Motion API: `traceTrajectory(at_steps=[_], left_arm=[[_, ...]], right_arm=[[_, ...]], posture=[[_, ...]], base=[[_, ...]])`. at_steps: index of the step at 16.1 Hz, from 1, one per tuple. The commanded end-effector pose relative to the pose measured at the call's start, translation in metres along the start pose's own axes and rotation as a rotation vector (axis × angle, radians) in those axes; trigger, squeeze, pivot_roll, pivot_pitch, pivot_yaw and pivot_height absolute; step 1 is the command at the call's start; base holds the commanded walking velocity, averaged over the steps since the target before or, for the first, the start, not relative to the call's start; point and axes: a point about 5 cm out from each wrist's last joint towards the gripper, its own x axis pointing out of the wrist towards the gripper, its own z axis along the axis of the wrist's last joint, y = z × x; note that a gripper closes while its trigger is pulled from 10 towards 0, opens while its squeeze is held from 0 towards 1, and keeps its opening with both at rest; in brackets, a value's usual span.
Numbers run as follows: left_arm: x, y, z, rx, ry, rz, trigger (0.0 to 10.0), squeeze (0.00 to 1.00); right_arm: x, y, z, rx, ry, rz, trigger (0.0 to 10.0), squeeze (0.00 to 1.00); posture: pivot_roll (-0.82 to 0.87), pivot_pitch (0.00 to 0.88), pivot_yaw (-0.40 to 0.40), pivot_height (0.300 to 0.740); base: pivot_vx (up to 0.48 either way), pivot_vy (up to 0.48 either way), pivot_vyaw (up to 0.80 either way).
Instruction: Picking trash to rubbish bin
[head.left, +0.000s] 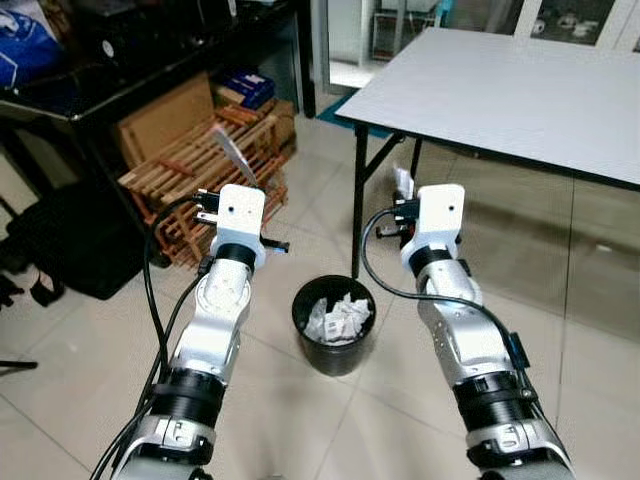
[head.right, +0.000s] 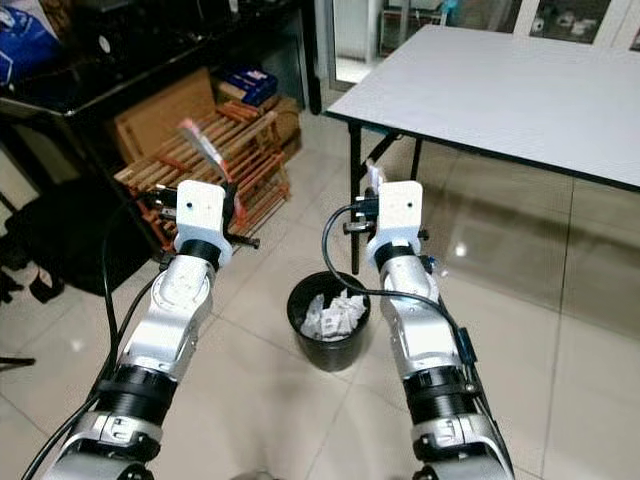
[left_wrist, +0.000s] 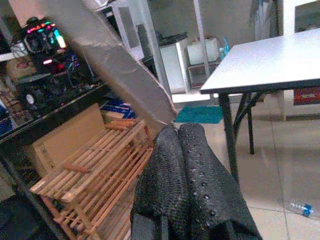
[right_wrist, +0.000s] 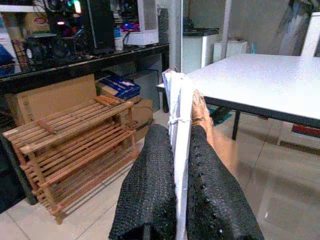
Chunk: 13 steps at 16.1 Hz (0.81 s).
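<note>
Our left claw (left_wrist: 175, 131) raised, pinched tight on silvery wrapper (left_wrist: 107, 65); wrapper sticks up and away from fingertips. Wooden rack (head.left: 205, 165) beyond and below this claw, cardboard box (head.left: 165, 115) behind rack.

Our right claw (right_wrist: 176, 131) raised alongside, clamped on white wrapper (right_wrist: 177, 100) standing between fingers (right_wrist: 150, 185). White table (head.left: 520, 90) ahead, to its right.

Black bin (head.left: 335, 325) on floor between our two arms, below both claws, already holding crumpled white paper (head.left: 338, 318).

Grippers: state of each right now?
Left gripper: closed on a flat grey wrapper.
Right gripper: closed on a white wrapper.
</note>
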Motion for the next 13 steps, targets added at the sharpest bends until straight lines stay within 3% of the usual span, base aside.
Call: traceTrajectory(at_steps=[1, 2, 13], left_arm=[[0.0024, -0.0065, 0.0056, -0.001, -0.017, -0.02, 10.0, 0.0], [0.0023, -0.0065, 0.0057, -0.001, -0.017, -0.021, 10.0, 0.0], [0.0034, -0.006, 0.0066, 0.006, -0.023, -0.031, 10.0, 0.0]], right_arm=[[0.0016, -0.0044, 0.0014, 0.009, 0.007, -0.015, 10.0, 0.0], [0.0017, -0.0041, 0.0024, 0.003, -0.003, -0.013, 10.0, 0.0], [0.001, -0.0027, 0.002, 0.011, -0.01, -0.017, 10.0, 0.0]], posture=[[0.03, 0.038, 0.076, 0.74], [0.03, 0.038, 0.077, 0.74], [0.02, 0.013, 0.084, 0.74]], base=[[0.337, 0.0, -0.8], [0.337, 0.0, -0.8], [0.336, 0.0, 0.0]])
